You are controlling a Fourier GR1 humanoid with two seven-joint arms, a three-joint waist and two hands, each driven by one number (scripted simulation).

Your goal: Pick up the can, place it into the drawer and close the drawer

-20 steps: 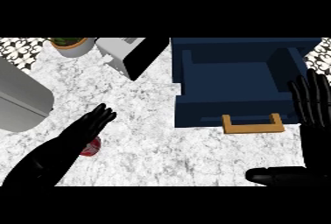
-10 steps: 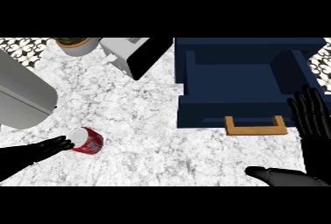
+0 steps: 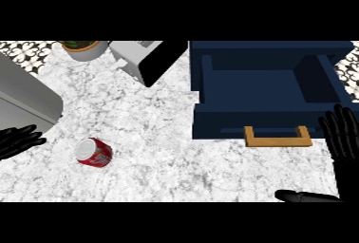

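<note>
Can [image 3: 93,152] is standing upright on the marble counter [image 3: 161,123], silvery end facing up, red body below it. Nothing is touching it right now. Using the can as the landmark: the left hand [image 3: 17,140] is off to its left at the edge of view, near but apart, fingers relaxed and pointing toward the can, holding nothing. The blue drawer [image 3: 266,80] sits well to the can's right and a bit farther back, pulled open, with its wooden handle [image 3: 278,137] on the front facing us. The right hand [image 3: 343,137] is way over past that handle, fingers straight and spread, just resting.

My take on handling: it's a small metal can, so probably light and stiff, but standing on end it could slide or tip over if you nudge it from the side instead of grabbing it. I'd wrap the fingers and thumb around the middle of the red body, not on the ends. Thin walls could dent if squeezed too much.

Also around: a grey appliance [image 3: 24,102] behind-left of the can and a potted plant [image 3: 84,47] far behind it.
</note>
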